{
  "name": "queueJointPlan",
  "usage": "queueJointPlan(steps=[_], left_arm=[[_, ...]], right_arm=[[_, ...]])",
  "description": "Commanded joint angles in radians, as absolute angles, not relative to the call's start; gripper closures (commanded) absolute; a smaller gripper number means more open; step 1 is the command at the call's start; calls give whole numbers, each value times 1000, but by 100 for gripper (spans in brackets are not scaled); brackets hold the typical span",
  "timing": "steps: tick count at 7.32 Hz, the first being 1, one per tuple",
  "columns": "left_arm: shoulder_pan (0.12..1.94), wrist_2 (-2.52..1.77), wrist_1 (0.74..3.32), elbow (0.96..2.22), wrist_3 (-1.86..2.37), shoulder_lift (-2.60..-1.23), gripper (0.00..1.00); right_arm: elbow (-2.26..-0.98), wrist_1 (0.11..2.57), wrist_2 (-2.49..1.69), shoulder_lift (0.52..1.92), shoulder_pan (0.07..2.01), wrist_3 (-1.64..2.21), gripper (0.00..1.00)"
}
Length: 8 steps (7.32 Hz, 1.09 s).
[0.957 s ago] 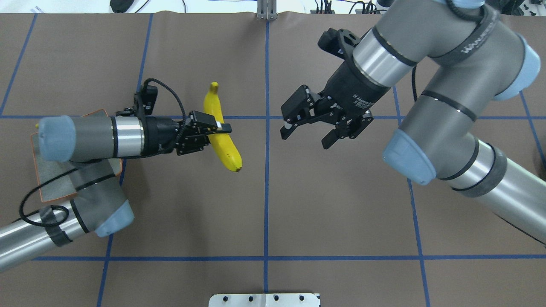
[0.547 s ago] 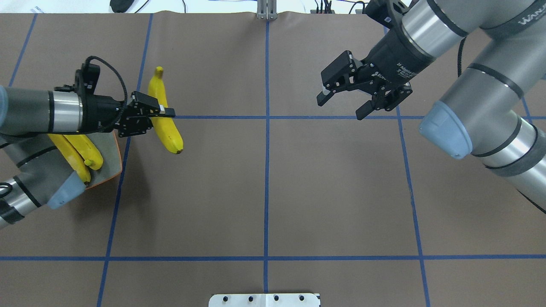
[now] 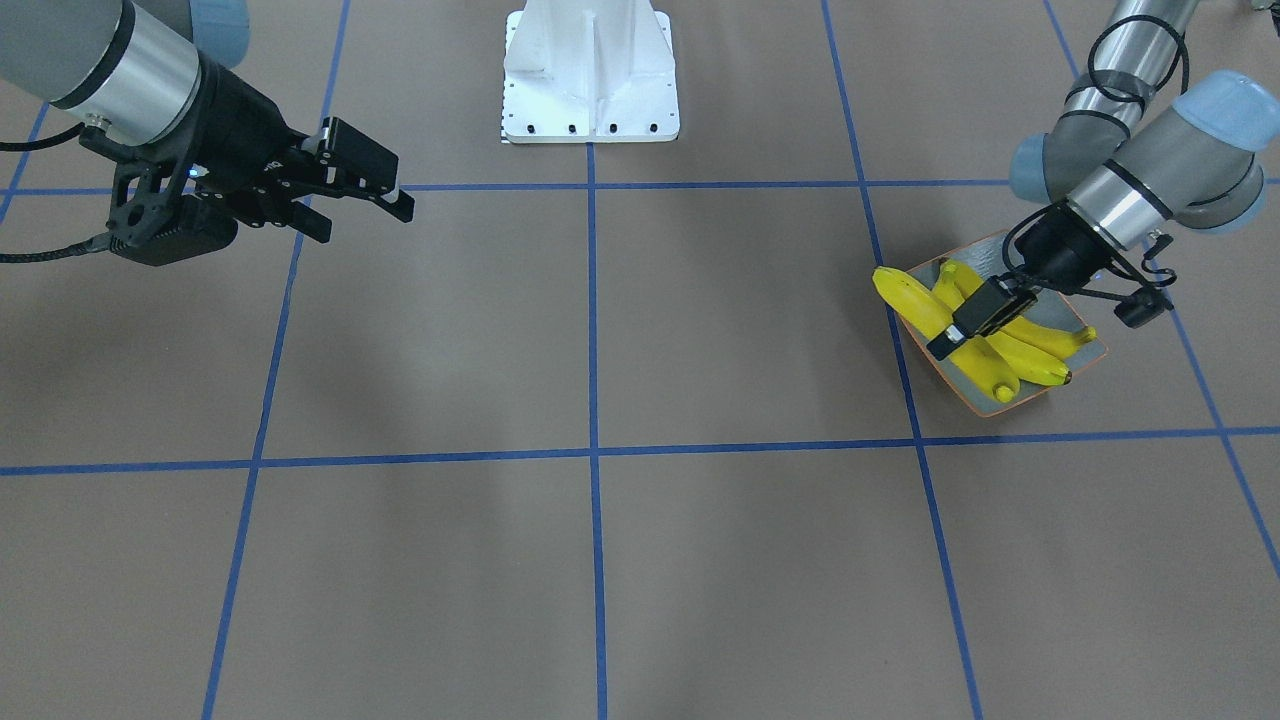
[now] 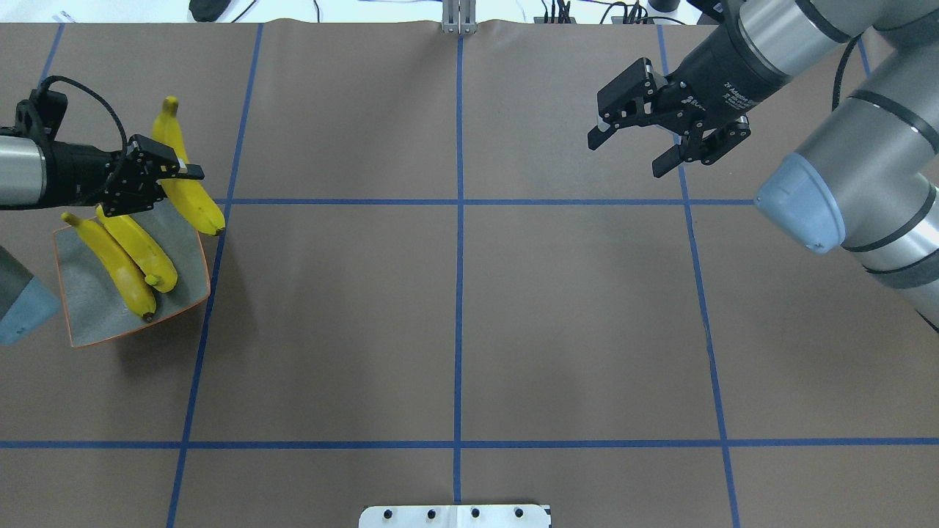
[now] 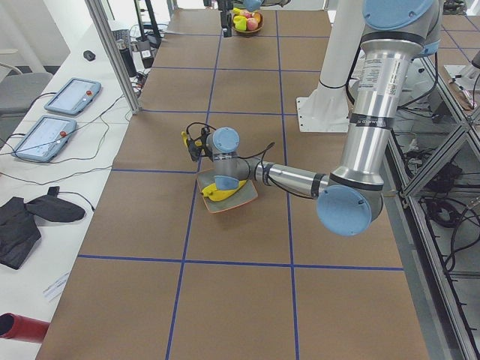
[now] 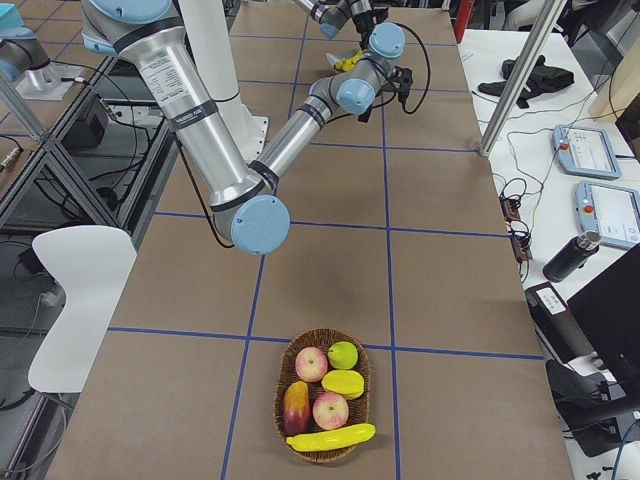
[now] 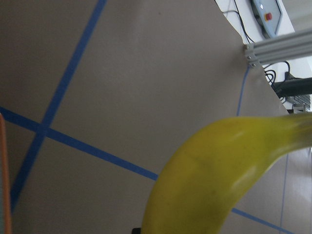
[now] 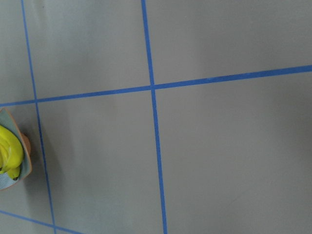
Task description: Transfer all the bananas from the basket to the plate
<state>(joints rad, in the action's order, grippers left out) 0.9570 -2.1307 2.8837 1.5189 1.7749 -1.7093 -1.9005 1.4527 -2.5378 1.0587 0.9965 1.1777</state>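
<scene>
My left gripper (image 4: 178,174) is shut on a yellow banana (image 4: 196,207), holding it over the right edge of the grey-blue plate (image 4: 95,323). Two more bananas (image 4: 125,260) lie side by side on the plate. From the front the held banana (image 3: 905,295) hangs leftmost, beside my left gripper (image 3: 962,327), above the plate (image 3: 985,410). It fills the left wrist view as a yellow banana (image 7: 224,180). My right gripper (image 4: 625,158) hovers open and empty far to the right. The wicker basket (image 6: 290,365) holds one banana (image 6: 330,437).
The basket also contains apples (image 6: 312,364), a green fruit (image 6: 343,353) and other fruit. A white robot base (image 3: 590,70) stands at the table's middle edge. Tablets (image 5: 71,96), cables and a bottle (image 6: 565,258) lie on the side benches.
My left arm has swung left, carrying the banana from the table's middle to the plate's edge. My right arm has drawn back to the right and farther away, still open.
</scene>
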Motion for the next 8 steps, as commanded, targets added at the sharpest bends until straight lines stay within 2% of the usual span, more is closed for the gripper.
queueJointPlan(steps=[1, 7, 8], left_arm=[[957, -2122, 2850, 1511, 1724, -1643, 100], [954, -2120, 2803, 1513, 1726, -1644, 100], [954, -2120, 2803, 1511, 1724, -1643, 79]], right_arm=[[-1896, 1453, -2508, 1062, 991, 1177, 0], [-1888, 1453, -2487, 1062, 974, 1177, 0], [-1885, 1453, -2484, 1063, 970, 1177, 0]])
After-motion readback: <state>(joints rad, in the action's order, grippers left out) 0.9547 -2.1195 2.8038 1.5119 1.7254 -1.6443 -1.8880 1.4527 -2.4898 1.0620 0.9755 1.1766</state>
